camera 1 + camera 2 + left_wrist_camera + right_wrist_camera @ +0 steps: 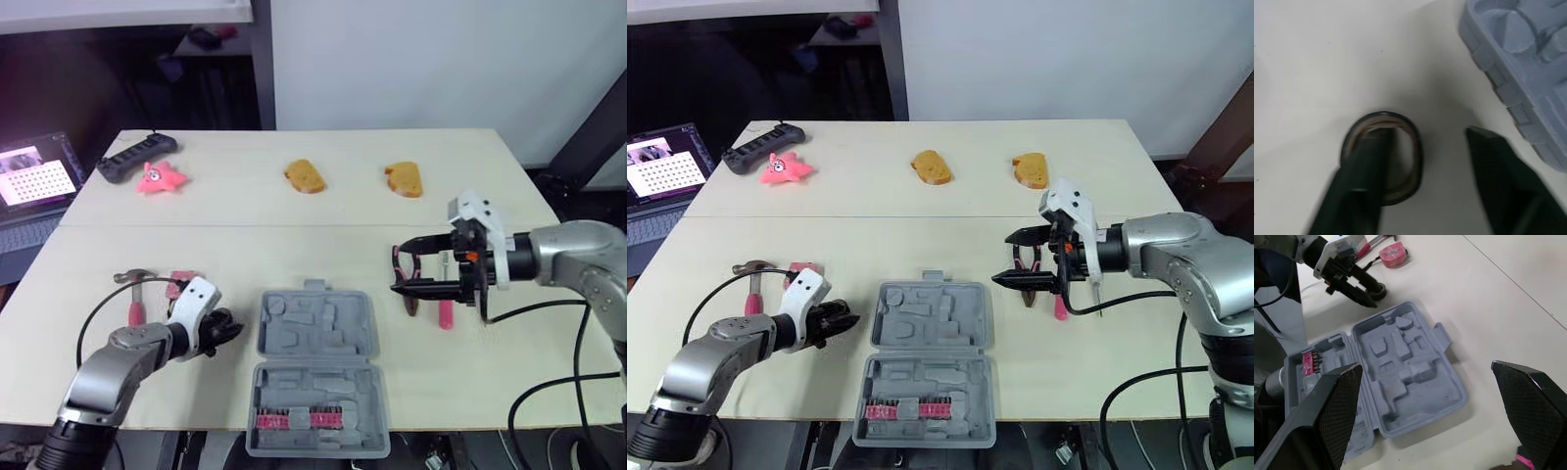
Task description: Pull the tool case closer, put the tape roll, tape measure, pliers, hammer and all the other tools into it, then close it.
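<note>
Grey tool case (318, 338), lying open, moulded recesses, pink bits (299, 421)

1. The tool case (315, 372) lies open at the table's (245, 245) near edge, and its moulded hollows are free.
2. To its left, the left gripper (233, 327) and the tape roll (1382, 156) take up the narrow gap beside the case wall.
3. To its right, bare table reaches to the pliers (409, 302) and the screwdriver (446, 313). The right gripper (397, 269) hangs over them with fingers spread.
4. Behind the case there is a broad bare strip.

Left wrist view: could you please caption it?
Left gripper open, one finger inside the tape roll, beside the tool case.
</note>
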You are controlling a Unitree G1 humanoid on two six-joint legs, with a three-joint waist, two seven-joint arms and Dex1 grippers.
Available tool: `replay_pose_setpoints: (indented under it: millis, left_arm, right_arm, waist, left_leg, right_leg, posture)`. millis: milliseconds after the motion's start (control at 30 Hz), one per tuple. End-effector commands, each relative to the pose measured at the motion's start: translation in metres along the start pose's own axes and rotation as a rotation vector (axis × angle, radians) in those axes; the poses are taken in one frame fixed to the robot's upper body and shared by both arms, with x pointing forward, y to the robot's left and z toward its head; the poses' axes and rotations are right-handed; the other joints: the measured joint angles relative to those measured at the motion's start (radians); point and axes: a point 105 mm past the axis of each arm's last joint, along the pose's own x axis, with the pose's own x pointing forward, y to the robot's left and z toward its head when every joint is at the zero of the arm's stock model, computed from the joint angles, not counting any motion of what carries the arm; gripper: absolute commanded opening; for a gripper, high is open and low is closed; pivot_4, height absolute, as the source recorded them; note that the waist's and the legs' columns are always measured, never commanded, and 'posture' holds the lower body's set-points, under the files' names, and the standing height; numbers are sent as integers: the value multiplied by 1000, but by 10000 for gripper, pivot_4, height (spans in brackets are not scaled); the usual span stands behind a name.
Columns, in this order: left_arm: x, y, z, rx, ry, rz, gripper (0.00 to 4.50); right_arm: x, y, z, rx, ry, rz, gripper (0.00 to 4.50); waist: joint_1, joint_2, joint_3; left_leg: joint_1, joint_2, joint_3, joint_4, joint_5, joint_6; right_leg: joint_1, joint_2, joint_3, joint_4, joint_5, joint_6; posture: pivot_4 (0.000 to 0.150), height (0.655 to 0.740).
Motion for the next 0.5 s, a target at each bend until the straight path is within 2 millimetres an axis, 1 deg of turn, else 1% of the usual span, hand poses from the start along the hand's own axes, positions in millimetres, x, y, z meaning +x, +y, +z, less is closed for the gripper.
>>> replay_pose_setpoints:
  millis: [33,300,500]
  left_arm:
    - [-8,-1,5,19,-15,-41,34639]
    - [-20,0,6,47,-58,-104,34639]
    - [-34,10,9,77,-53,-128,34639]
  right_arm:
    - [-2,6,5,-18,-32,-11,45000]
    - [4,12,2,-6,-56,-19,45000]
    - [9,15,1,4,-69,-21,45000]
  waist:
    - [-1,0,0]
    - [-1,0,0]
    - [-1,0,0]
  left_leg:
    - [0,0,0,0,0,0]
    - [0,0,0,0,0,0]
    - [0,0,0,0,0,0]
  right_leg:
    - [0,0,0,0,0,0]
    - [0,0,0,0,0,0]
    - [0,0,0,0,0,0]
  posture:
    - [1500,7400]
    - [1500,7400]
    - [1500,7400]
